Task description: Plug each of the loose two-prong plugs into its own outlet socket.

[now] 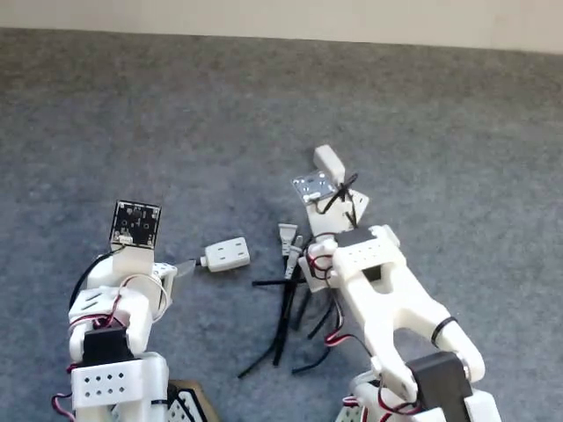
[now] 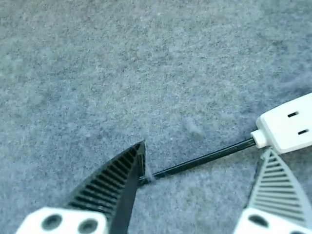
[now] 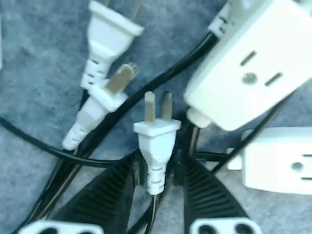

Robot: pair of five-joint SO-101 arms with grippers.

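surface: grey carpet (image 1: 440, 123) | outlet socket (image 1: 227, 254) | loose plugs (image 1: 288, 238), seemingly two | black cords (image 1: 283, 321)

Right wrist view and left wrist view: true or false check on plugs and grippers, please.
1. The right gripper is closing on a white two-prong plug at its tail. True.
2. That plug is seated in the white three-slot outlet socket. False: its prongs are bare, short of it.
3. The left gripper is shut on the thin black cord. False: it is open, straddling it.
4. Two other white plugs lie loose on the grey carpet. True.
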